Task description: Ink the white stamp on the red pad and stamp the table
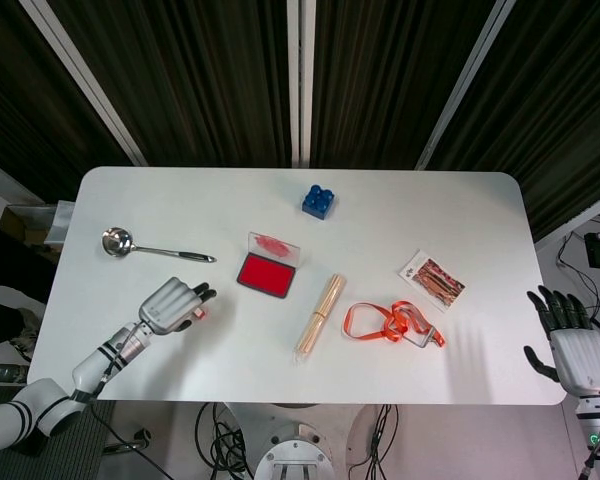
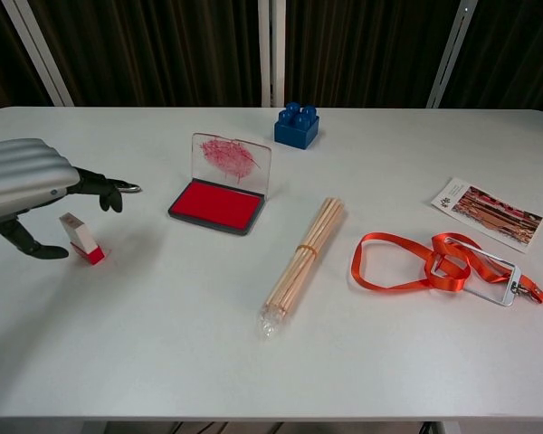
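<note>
The white stamp (image 2: 79, 235) with its red base stands tilted on the table, left of the red ink pad (image 2: 217, 204). My left hand (image 2: 32, 179) hovers just over it, thumb to the stamp's left, fingers (image 2: 98, 184) curved down behind it, holding nothing. From the head view the left hand (image 1: 170, 303) covers most of the stamp (image 1: 203, 312). The red pad (image 1: 268, 272) lies open with its clear lid upright. My right hand (image 1: 570, 340) stays off the table's right edge, fingers spread and empty.
A metal ladle (image 1: 150, 247) lies behind the left hand. A blue brick (image 2: 296, 126) sits at the back. A bundle of wooden sticks (image 2: 304, 253), an orange lanyard (image 2: 434, 262) and a printed card (image 2: 487, 212) lie to the right of the pad.
</note>
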`<state>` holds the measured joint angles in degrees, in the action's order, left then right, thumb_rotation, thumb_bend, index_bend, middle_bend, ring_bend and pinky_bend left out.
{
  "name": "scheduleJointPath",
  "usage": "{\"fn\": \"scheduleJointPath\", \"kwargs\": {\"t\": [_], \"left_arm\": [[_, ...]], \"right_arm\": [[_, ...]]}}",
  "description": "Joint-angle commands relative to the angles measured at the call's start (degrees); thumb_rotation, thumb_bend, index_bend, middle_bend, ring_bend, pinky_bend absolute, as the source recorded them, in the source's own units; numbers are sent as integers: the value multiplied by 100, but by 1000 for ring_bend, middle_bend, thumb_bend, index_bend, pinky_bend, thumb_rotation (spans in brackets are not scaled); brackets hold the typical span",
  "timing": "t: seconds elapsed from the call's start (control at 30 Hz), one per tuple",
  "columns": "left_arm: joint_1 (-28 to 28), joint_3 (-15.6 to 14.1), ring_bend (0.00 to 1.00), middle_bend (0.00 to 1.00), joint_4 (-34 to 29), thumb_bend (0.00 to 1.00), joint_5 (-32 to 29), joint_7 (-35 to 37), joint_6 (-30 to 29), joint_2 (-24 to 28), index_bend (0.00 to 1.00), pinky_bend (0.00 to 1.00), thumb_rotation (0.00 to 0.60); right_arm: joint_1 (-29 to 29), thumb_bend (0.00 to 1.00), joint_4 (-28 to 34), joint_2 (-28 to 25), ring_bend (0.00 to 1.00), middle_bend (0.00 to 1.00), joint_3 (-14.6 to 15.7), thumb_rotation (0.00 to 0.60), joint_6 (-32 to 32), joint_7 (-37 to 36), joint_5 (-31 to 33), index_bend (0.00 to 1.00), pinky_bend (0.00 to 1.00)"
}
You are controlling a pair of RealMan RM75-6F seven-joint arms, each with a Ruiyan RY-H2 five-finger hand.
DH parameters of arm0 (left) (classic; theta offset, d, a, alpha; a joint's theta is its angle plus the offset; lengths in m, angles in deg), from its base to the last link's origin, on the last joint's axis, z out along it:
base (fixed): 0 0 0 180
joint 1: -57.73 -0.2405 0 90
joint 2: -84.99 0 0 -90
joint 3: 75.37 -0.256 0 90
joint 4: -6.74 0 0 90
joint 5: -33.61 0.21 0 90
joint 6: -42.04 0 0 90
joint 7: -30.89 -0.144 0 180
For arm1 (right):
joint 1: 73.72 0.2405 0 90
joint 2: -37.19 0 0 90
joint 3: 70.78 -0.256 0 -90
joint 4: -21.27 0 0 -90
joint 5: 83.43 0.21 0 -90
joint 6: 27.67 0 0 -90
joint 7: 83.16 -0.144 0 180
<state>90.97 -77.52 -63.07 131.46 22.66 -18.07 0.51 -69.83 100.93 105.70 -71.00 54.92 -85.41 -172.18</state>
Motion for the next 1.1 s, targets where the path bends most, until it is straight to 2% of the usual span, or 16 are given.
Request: {"fn": "scheduleJointPath", "kwargs": {"t": [0.03,0.4,0.63,1.1], "left_arm": [[-25,-59,857,371,169,195,25,-10,-92,-63,352,954,600],[-31,-211,876,455,826,236,246,508,-545,-370,460,976,600],[-1,-279,876,460,1146,243,269,724,-622,-502,466,977,600],[64,-364,876,466,1343,285,225,848,-586,-606,479,977,600]], "right_arm": [[8,230,10,6,0,0,1,600,-13,23,2,0,0],[10,230,76,-10,0,0,2,600,-19,113,15,0,0],[23,231,104,-18,0,0,0,600,-37,142,18,0,0],[35,230,149,-36,0,0,-2,600,-49,187,26,0,0]]}}
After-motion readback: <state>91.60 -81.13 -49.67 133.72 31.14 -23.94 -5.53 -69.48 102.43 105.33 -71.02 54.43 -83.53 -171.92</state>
